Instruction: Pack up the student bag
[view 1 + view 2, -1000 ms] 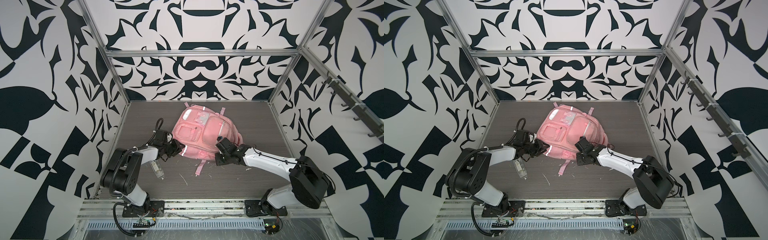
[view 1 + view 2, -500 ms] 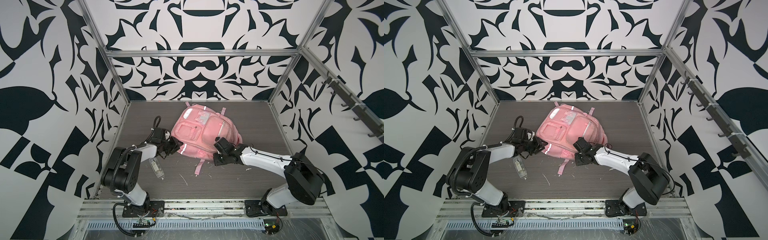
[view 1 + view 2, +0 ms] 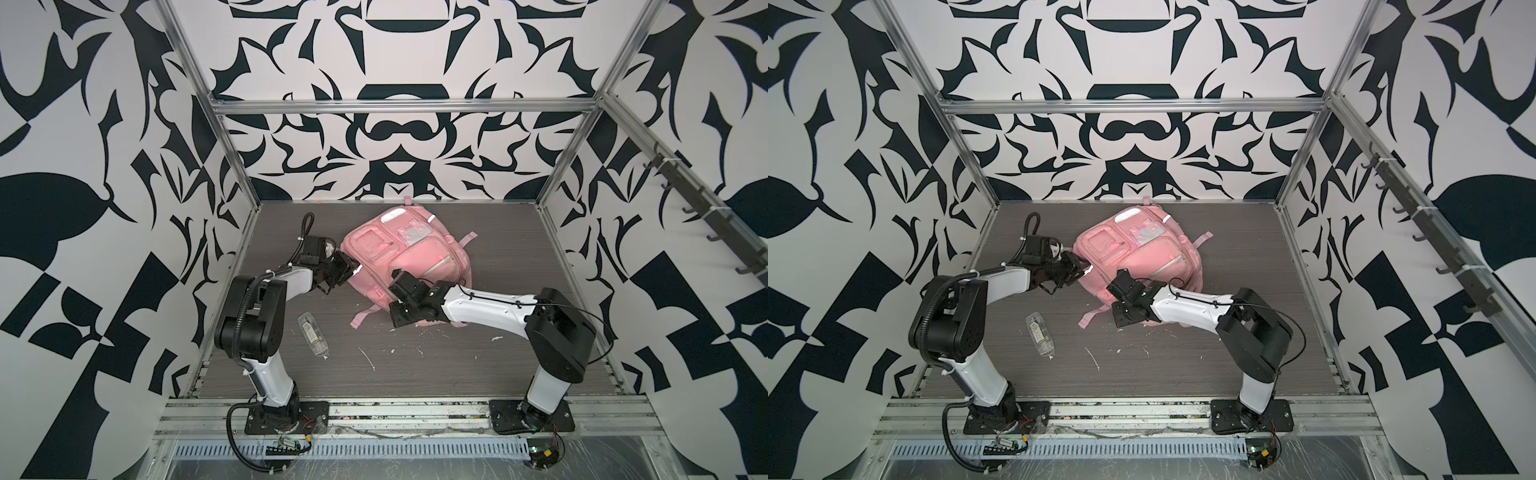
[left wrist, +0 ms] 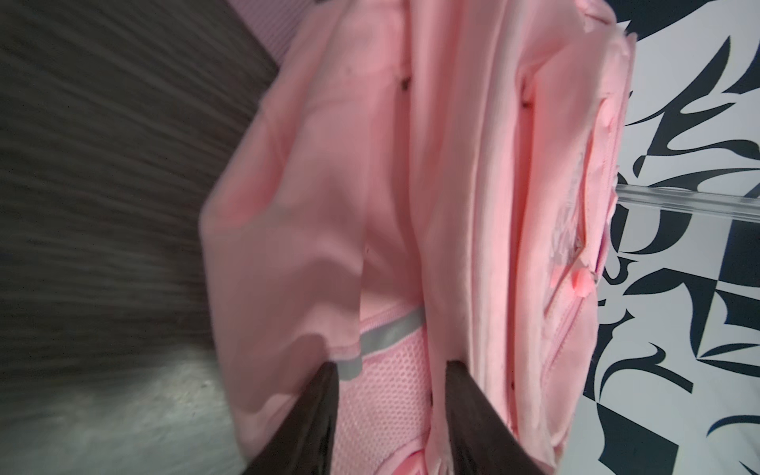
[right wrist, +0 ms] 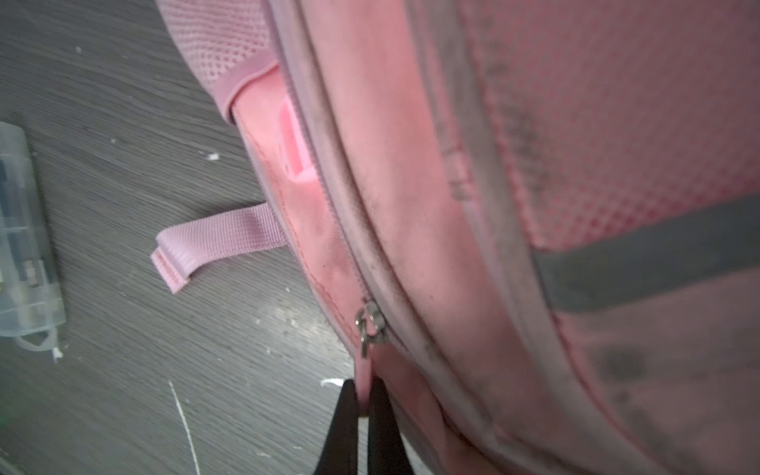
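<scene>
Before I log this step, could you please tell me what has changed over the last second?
The right hand, shut on the pink zipper pull, slid leftward, and the large soft pink fabric backpack turned clockwise in both top views, its loose pink strap swinging the same way. The left hand shifted toward the back wall. The clear plastic container stayed put.

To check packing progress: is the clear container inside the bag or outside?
Outside: the clear container lies on the table, apart from the student bag.
</scene>
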Tool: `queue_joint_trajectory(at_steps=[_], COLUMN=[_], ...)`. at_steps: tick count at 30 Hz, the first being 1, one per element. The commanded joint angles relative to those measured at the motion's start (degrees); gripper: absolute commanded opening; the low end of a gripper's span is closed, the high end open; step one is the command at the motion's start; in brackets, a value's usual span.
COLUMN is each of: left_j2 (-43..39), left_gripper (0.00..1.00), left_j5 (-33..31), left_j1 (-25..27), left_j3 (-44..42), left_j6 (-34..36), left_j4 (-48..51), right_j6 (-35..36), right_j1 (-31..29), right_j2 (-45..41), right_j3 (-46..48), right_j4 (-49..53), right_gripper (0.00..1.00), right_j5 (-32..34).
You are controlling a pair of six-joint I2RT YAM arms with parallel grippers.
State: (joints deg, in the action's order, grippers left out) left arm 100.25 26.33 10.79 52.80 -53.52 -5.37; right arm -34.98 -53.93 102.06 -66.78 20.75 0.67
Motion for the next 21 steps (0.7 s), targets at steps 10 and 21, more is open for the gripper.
queue_joint_trajectory(at_steps=[10, 21], left_j2=[-18.75, -10.62], left_gripper=[0.53, 0.53], left_j5=[-2.99, -3.73], left_j1=[4.62, 11.13], left_j3=[-9.7, -7.59], left_j6=[6.5, 5.31], left_j4=[7.39, 4.24], right_j6=[-0.53, -0.88], right_j1=[-0.9, -1.57], right_j2=[0.79, 0.0], right_j3=[-2.72, -4.23], right_j4=[-2.97, -3.22], right_gripper=[0.0, 0.0], right_j5=[-4.5, -4.78])
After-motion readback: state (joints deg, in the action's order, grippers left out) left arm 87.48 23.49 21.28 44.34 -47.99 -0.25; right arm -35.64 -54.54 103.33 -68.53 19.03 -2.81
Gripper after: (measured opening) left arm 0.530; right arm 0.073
